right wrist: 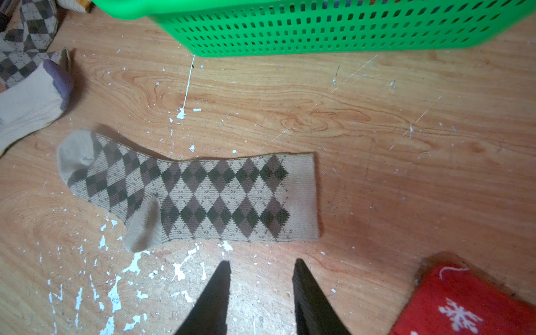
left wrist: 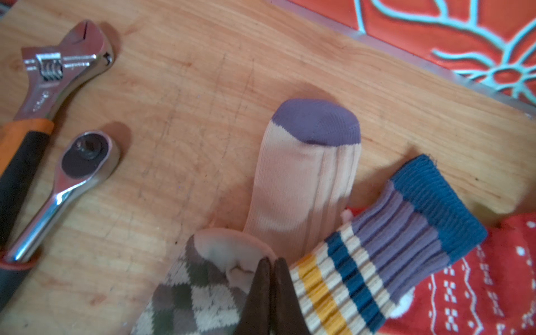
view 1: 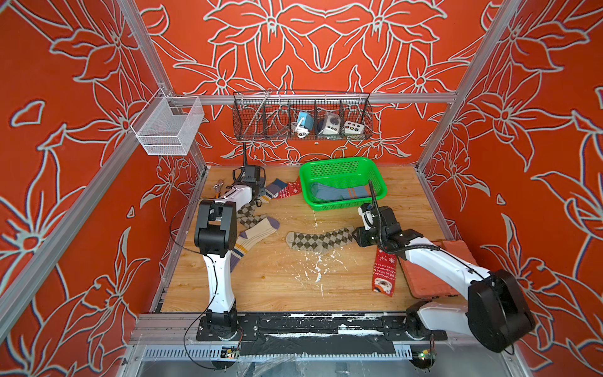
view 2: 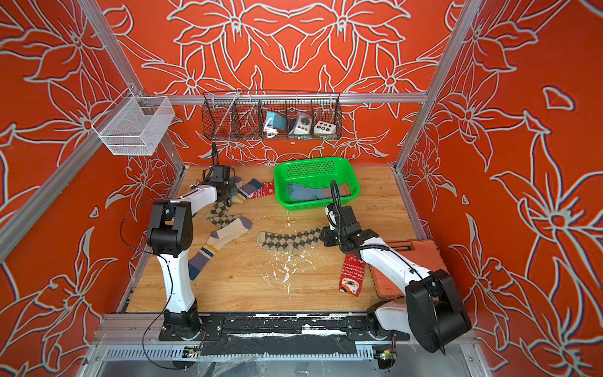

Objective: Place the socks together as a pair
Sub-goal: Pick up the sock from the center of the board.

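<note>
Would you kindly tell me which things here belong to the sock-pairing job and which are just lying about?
Job:
- middle argyle sock
- left argyle sock
- near cream sock
- far cream sock
- near red sock
- far red sock
- blue socks
- green basket holding them

Lying about:
- wrench
- ratchet
- orange case
- white wire basket
- black wire rack

Bare wood over lower centre of table (view 1: 277, 287) in both top views; wide passage there. Centre barred by argyle sock (view 1: 319, 241), lying crosswise. Narrow clear strip between it and green basket (view 1: 346, 205) at upper right of centre. Right side crowded: red snowflake sock (view 1: 383, 271) just beside orange case (view 1: 424, 284), right arm (view 1: 440, 261) overhead. Left edge cluttered with overlapping socks (view 1: 253, 220) under left arm (view 1: 217, 280). In left wrist view, open board between wrench (left wrist: 58, 66), ratchet (left wrist: 84, 156) and purple-toed sock (left wrist: 307, 174).
</note>
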Robot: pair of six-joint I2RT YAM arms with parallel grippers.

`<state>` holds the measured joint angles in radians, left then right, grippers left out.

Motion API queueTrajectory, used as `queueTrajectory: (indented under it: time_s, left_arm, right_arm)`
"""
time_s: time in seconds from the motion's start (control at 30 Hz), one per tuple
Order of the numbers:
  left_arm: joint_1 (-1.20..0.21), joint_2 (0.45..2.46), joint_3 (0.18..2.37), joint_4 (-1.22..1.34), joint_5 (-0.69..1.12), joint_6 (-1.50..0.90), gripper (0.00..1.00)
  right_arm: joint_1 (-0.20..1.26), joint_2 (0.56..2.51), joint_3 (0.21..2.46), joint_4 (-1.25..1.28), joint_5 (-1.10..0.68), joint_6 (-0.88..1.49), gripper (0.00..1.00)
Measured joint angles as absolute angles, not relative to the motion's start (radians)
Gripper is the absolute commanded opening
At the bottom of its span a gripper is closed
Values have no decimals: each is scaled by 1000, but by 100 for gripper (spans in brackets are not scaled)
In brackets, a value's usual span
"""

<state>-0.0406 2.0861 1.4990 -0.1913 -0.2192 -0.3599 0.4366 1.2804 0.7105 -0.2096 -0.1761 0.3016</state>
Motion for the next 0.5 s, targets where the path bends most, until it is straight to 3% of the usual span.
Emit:
queueTrajectory:
  time_s: [0.27, 0.5]
  left_arm:
    - [-102, 1794, 1324, -193, -192, -355, 0]
    - [-294, 1545, 1362, -221, -175, -337, 0]
  right_arm:
    - [437, 1282, 710, -203, -165, 302, 34]
    - [437, 1291, 710, -200, -145, 302, 34]
